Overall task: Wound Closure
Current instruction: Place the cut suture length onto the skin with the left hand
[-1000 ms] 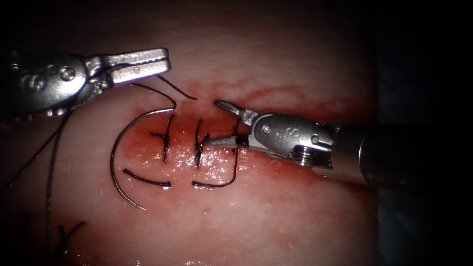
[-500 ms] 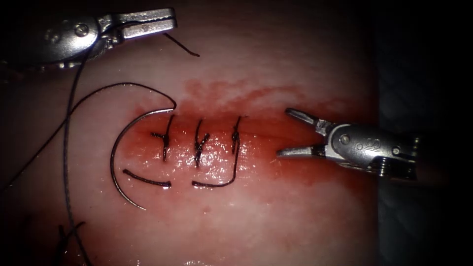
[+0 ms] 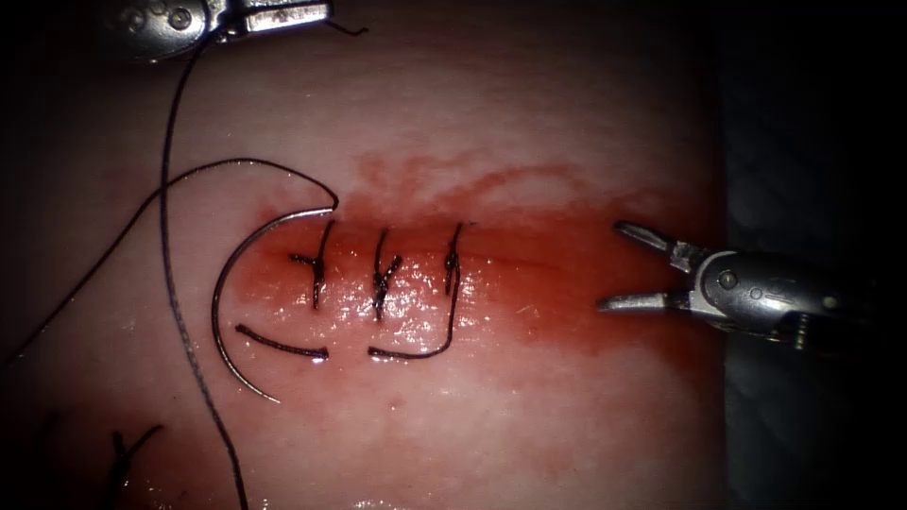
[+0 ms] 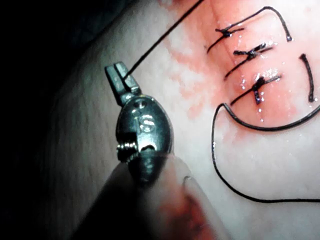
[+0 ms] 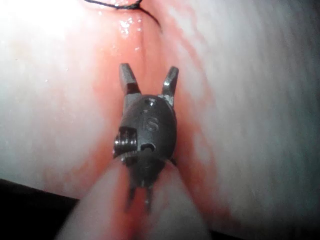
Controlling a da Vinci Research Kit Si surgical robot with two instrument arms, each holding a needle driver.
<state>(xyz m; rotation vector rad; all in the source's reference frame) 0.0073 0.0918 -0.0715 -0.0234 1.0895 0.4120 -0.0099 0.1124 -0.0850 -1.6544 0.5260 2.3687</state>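
Three stitches already cross the cut on the tissue, each knotted, so the left and middle stretch of the wound looks closed; the cut runs on bare to the right of the third stitch, toward the right claw, so I judge there is closing left to do there, though how much is hard to tell under the red fluid. Two cut ends of thread lie loose below the stitches. The needle lies free on the tissue just left of the first stitch, held by neither tool and not in the tissue as far as I can see. Its curve is a C bulging toward the tissue's left edge; the upper end sits beside the top of the first stitch, where the thread seems to join it, and the lower end looks like the sharp tip, pointing down and right toward the near edge. The chord between its ends runs roughly near-to-far, across the line of the cut. The left claw is up at the far left corner, clamped together on the thread, with a short tail poking out past the tips and the long strand trailing down over the tissue's left side. In the left wrist view, the same left claw pinches the strand. The right claw hovers at the right end of the cut, jaws spread apart, holding nothing.
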